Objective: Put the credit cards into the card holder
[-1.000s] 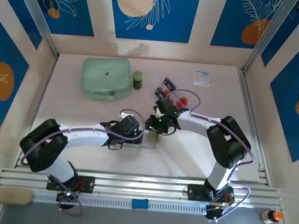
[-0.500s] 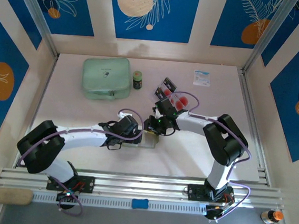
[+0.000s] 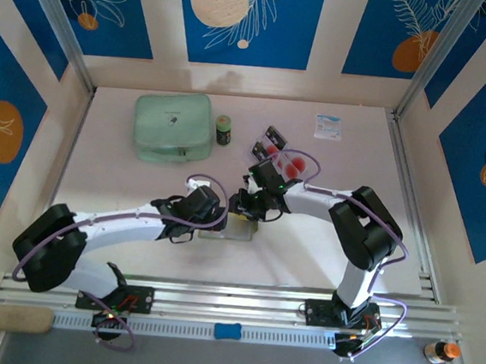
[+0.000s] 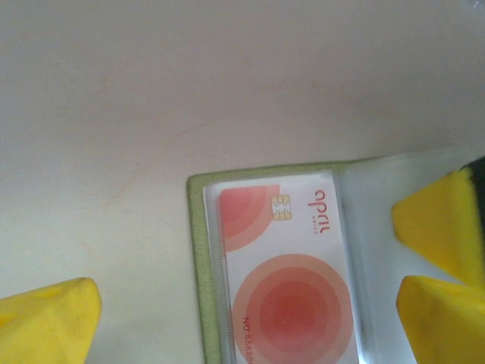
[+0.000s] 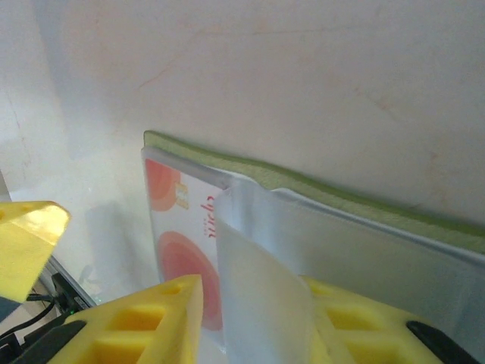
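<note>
Card holder [image 4: 198, 258] lies open on the bench [image 3: 123, 179] at centre, between the two arms, with one credit card [image 4: 292, 303] already seated in its left clear pocket. Left gripper [image 4: 246, 322] hangs low over it, jaws wide apart and holding nothing, straddling the filled pocket. Right gripper [image 5: 250, 303] has its jaws partway apart with a lifted clear sleeve [image 5: 258, 250] standing between them; cannot tell whether the pads actually pinch it. Remaining credit cards [image 3: 290, 162] sit in the clear tray [image 3: 313, 165], just behind the right arm. Risks: the sleeve is slick and springy, so a loose hold would let it flop shut. Nothing visibly pins the holder, so a pull on the sleeve could drag or tip it. The two grippers are crowded, fingertips nearly touching, so any sideways move invites a knock. Room: the bench is open to the left and toward the near edge. The mint case [image 3: 172, 126] and small bottle [image 3: 223, 129] stand well apart at the back. The tray is the nearest obstacle to the right arm.
</note>
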Controlling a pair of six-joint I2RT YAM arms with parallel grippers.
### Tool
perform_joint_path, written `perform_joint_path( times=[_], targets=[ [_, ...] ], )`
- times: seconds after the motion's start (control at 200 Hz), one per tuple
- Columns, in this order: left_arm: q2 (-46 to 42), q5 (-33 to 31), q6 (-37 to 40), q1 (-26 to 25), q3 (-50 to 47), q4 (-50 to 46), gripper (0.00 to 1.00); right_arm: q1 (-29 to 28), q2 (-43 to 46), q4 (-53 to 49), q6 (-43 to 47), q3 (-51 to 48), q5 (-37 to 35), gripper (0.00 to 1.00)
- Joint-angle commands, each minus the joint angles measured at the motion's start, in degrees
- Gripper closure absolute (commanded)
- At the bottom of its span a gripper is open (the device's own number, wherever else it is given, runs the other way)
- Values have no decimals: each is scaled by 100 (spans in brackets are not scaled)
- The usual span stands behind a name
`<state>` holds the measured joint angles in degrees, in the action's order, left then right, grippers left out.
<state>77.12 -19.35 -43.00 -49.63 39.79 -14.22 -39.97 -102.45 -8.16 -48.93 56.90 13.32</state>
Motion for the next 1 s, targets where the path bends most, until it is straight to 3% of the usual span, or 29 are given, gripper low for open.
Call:
perform_joint_path(
  times=[0.0,0.13,0.365,0.7,0.995],
  targets=[
    [-386,-392,46,-4,14,-345,0,-165,177,-84,-155,270,133,61],
    [-771,-527,55,62,-37,-483,0,-300,7,-98,-297,448,41,54],
    [-1331,-622,99,204,-151,-656,0,-506,-504,-80,-411,873,73,50],
    [-1655,-639,108,298,-314,-734,0,-607,-1076,-2,-506,1226,116,49],
    [-1623,-596,47,332,-372,-692,0,-561,-924,34,-511,1235,265,50]
  ],
)
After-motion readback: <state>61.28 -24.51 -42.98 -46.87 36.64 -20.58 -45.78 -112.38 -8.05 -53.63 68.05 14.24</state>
